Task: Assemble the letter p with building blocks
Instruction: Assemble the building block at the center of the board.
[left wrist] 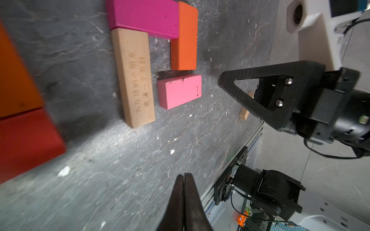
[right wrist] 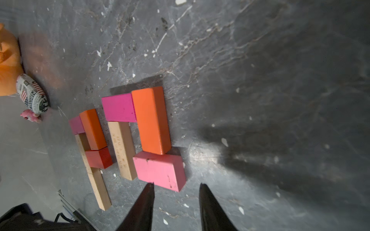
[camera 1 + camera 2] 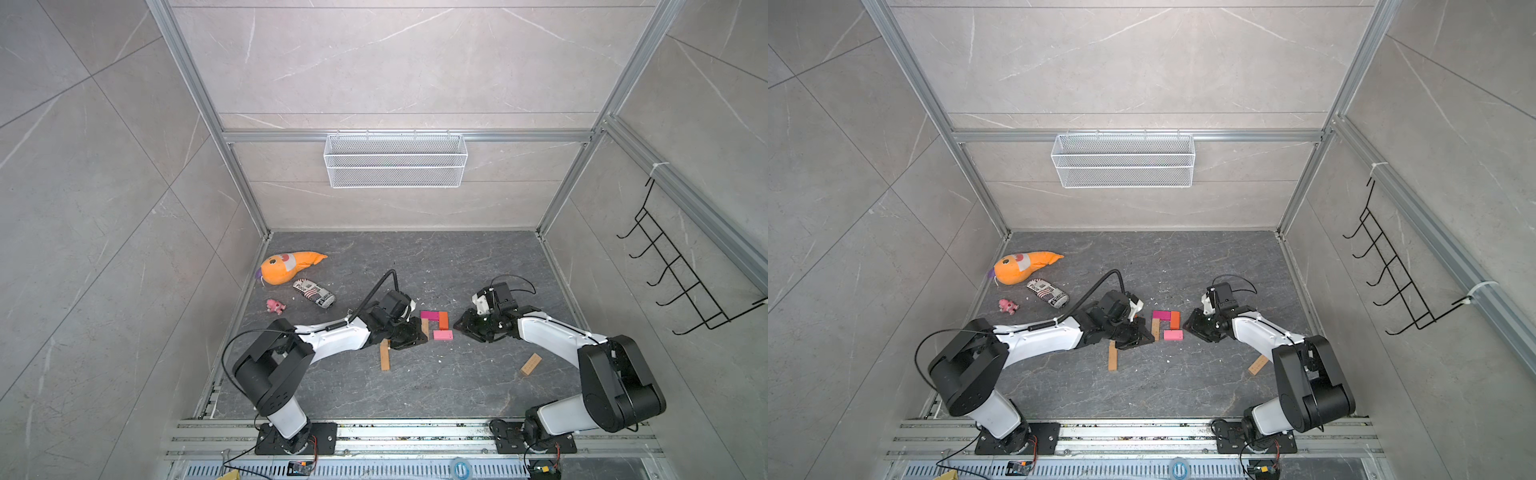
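Building blocks (image 3: 443, 319) for the letter p (image 3: 432, 314) lie on the dark tabletop (image 3: 415, 257) between my two arms in both top views. A loose tan brick (image 3: 1258, 365) sits well apart, by my right arm.

From the left wrist, my left gripper (image 1: 183, 180) is clenched on nothing, tips pressed together. The tan stem (image 1: 134, 78) butts the magenta brick (image 1: 144, 17), and the light pink brick (image 1: 180, 91) lies just beside the stem, slightly askew.

From the right wrist, my right gripper (image 2: 176, 187) stands parted and empty, just short of that pink brick. A second p (image 2: 94, 128) with a red brick (image 2: 99, 158) lies alongside.

I judge these bricks stiff, light and smooth-painted. I would pinch one across its narrow width at mid-length, and gently, since a nudge would shift its neighbours.
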